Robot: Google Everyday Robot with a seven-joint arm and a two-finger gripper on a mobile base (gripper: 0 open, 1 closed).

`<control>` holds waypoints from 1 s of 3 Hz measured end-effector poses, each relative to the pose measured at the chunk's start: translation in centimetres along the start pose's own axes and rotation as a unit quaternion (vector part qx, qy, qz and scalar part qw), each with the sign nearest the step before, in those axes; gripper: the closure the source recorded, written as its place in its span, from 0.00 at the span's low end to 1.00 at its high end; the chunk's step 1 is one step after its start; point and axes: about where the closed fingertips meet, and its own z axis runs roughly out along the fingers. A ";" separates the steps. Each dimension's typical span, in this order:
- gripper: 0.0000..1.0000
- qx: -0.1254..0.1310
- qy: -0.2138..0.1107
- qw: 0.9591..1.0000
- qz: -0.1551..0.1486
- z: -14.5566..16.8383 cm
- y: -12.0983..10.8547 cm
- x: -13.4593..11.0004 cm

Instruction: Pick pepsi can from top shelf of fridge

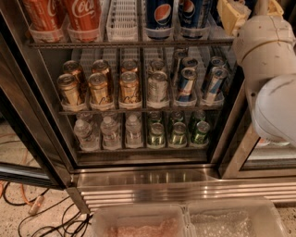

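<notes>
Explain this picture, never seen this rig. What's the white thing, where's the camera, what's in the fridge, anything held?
One camera, mount unknown, looks down into a drinks fridge. The white bulk on the right is the robot's arm. Its gripper sits at the top shelf's right end, beside the two pepsi cans. It seems to hold a can. Left on that shelf stand red cola cans. The middle shelf has gold cans and slim blue-and-silver cans; the bottom has water bottles and green cans.
</notes>
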 end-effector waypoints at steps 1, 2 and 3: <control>1.00 -0.024 0.027 0.999 0.010 -2.7 0.9 0.5; 1.00 -0.036 0.065 0.997 0.014 -5.5 1.1 1.8; 1.00 -0.035 0.097 0.995 0.016 -7.8 0.8 3.2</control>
